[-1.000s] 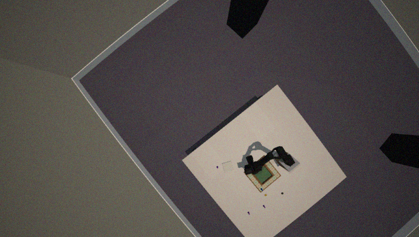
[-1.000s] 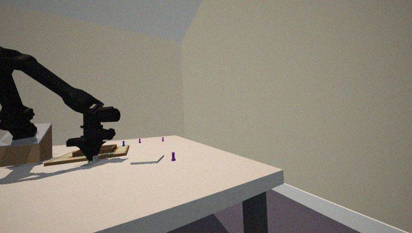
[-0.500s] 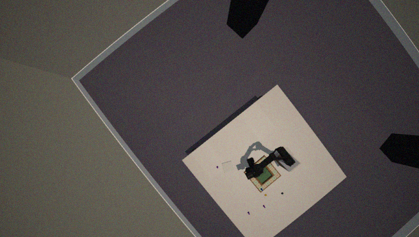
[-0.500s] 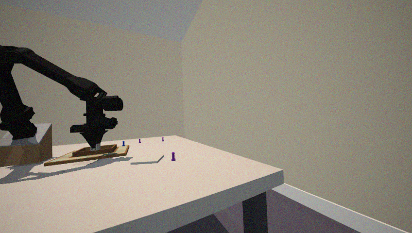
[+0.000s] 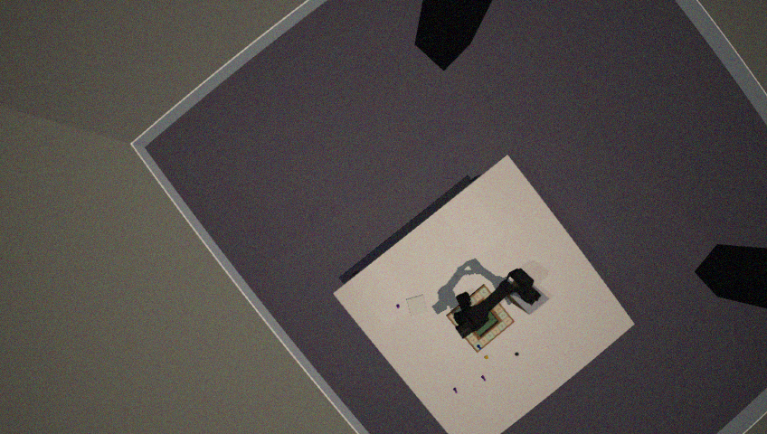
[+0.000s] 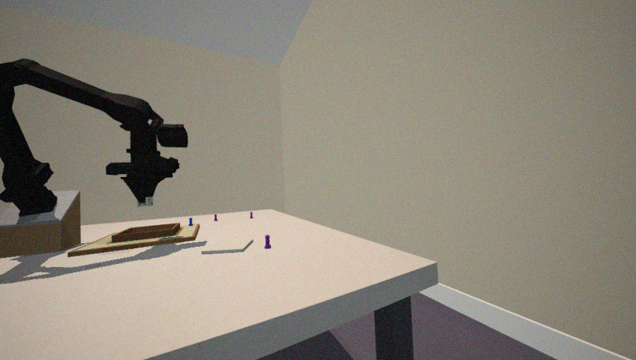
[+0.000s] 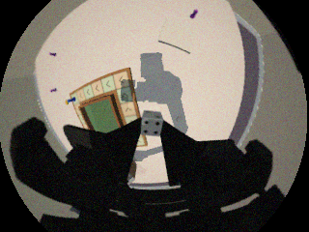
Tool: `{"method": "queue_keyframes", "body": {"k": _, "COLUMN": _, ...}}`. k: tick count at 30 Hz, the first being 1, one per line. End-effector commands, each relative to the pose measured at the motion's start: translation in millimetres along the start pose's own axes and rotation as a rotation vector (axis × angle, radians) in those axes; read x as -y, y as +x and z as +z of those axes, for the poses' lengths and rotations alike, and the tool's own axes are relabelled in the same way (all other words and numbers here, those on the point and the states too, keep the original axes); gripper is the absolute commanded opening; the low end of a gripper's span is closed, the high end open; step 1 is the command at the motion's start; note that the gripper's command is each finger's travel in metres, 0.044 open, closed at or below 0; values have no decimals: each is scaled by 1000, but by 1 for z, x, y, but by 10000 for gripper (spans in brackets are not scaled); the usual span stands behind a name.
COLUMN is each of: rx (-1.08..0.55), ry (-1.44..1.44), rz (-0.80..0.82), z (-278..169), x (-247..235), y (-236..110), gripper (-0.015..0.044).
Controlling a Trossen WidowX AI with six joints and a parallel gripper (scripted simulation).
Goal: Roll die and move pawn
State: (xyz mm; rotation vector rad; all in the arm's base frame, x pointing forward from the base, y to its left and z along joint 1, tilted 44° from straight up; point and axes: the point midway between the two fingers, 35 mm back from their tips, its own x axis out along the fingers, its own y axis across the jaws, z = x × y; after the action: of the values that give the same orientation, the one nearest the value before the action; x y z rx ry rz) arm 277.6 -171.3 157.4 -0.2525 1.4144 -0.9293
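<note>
While the arm hangs high over the worktop [image 6: 276, 285], its gripper [image 6: 145, 201] points straight down with the fingers clenched on the die [image 7: 153, 123]. Wrist view: the die is a pale cube with dark pips, pinched at the fingertips, well above the surface. Exterior view: it shows as a small light block at the tip, above the near part of the board [image 6: 133, 240].

Board lies flat, wooden rim, ring of pale squares around a green-floored tray [image 7: 103, 115]. Tray sits below and to one side of the die in the wrist view; whether the die is directly over it, cannot tell.

Blue pawn [image 6: 190, 221] stands upright at the board's far corner. Three purple pawns stand off the board: two [image 6: 215, 217] [image 6: 251, 214] near the far edge of the worktop, one [image 6: 267, 241] just beside a thin pale card [image 6: 227, 246] lying flat. Top view also shows a small yellow piece [image 5: 486, 356] and a black one [image 5: 516, 353] near the board.

Nothing stands between gripper and tray.
</note>
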Motion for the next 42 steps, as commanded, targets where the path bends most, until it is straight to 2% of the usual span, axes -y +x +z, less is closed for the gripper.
{"method": "queue_keyframes", "body": {"k": 1, "rx": -4, "ry": -94, "rz": -2, "z": -2, "x": -10, "y": 1, "gripper": 0}}
{"method": "queue_keyframes", "body": {"k": 42, "rx": -3, "ry": -1504, "rz": 16, "z": -60, "x": -150, "y": 32, "gripper": 0}}
